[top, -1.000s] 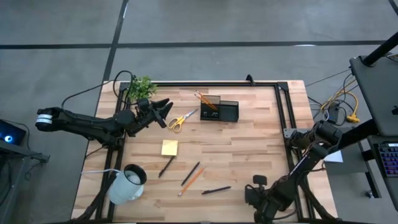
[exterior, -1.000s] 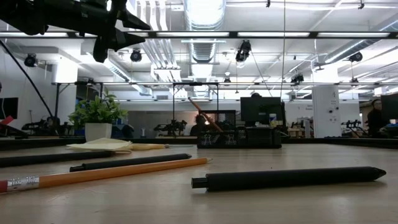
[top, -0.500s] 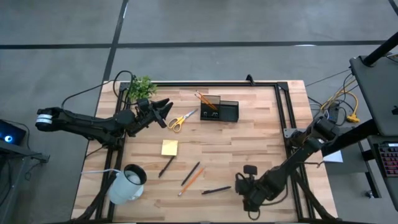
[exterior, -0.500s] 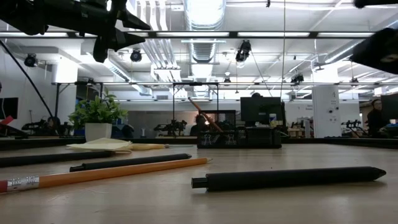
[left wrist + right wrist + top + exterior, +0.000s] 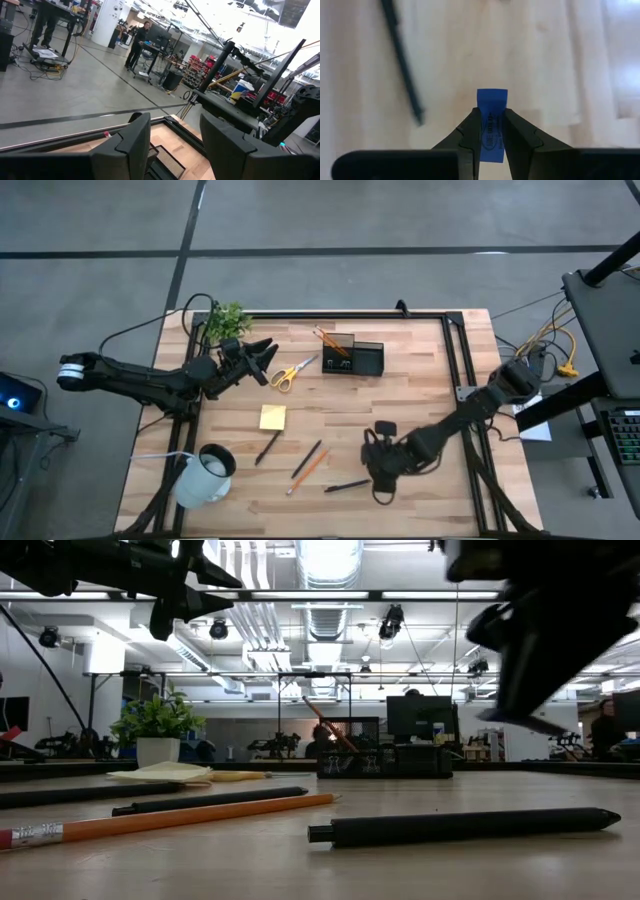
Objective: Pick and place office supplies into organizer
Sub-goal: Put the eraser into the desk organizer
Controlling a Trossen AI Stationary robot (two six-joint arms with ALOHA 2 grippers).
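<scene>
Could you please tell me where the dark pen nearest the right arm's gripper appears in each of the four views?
High view: the slim dark pen lies near the table's front edge, just beside the right gripper.
Low view: it lies across the foreground.
Left wrist view: not in it.
Right wrist view: it lies slanted on the wood, ahead of the fingers.
Shared landmark: the black rectangular organizer, also in the low view.

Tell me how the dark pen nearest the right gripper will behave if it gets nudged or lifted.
The slim dark pen lies flat on the bare wooden table; its round barrel probably rolls sideways if nudged. It looks stiff and light, so it should lift without sagging. Its narrow smooth body may slip or pivot if gripped off-centre.
</scene>
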